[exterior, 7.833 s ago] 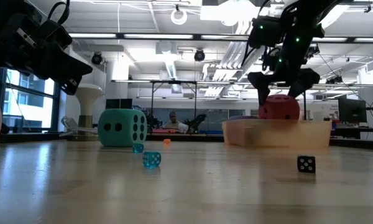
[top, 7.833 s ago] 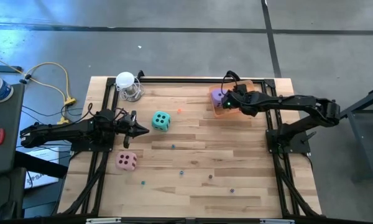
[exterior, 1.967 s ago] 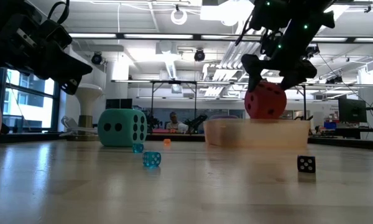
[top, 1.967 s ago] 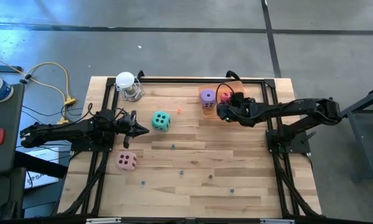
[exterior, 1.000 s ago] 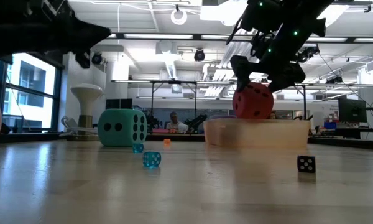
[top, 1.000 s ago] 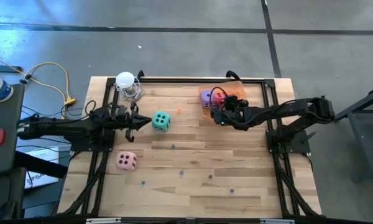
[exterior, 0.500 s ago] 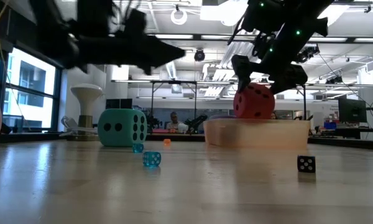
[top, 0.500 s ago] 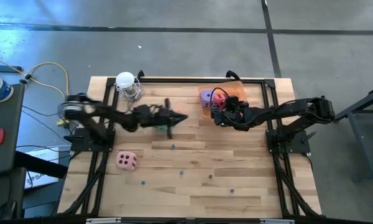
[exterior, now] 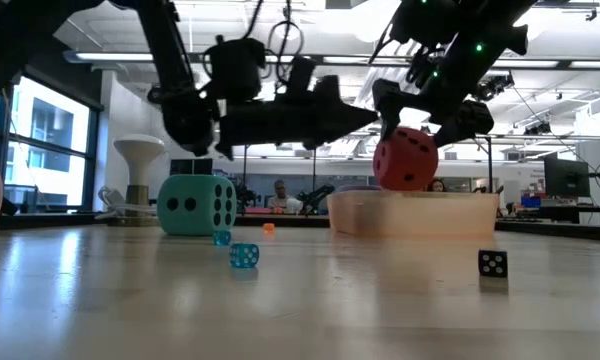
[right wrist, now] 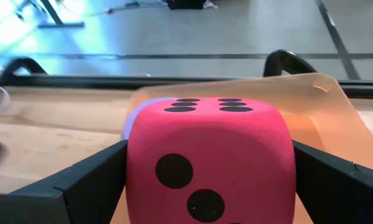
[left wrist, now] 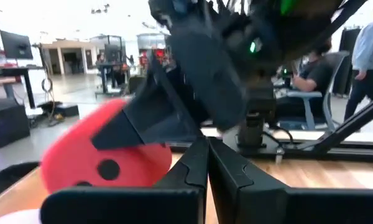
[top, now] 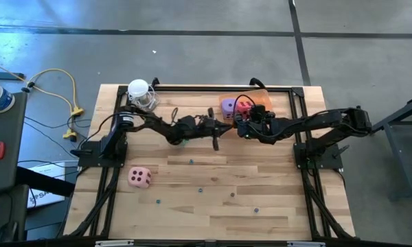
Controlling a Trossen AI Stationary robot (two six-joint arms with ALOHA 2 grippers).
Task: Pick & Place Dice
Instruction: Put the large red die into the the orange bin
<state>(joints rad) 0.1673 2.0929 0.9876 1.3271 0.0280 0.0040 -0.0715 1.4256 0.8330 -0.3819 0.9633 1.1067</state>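
The right gripper (top: 242, 124) has its fingers spread wide around the red die (exterior: 405, 158), held just above the tray (exterior: 412, 215). The left gripper (top: 215, 139), fingers pressed together, reaches close beside that tray; a collision could knock the die loose.

Your right gripper (top: 241, 124) holds one die (top: 244, 108) over the bin (top: 261, 96); left gripper (top: 215, 132) just beside it.

Translucent orange tub (top: 263, 100) at table's (top: 261, 199) far edge; small dice — scattered.
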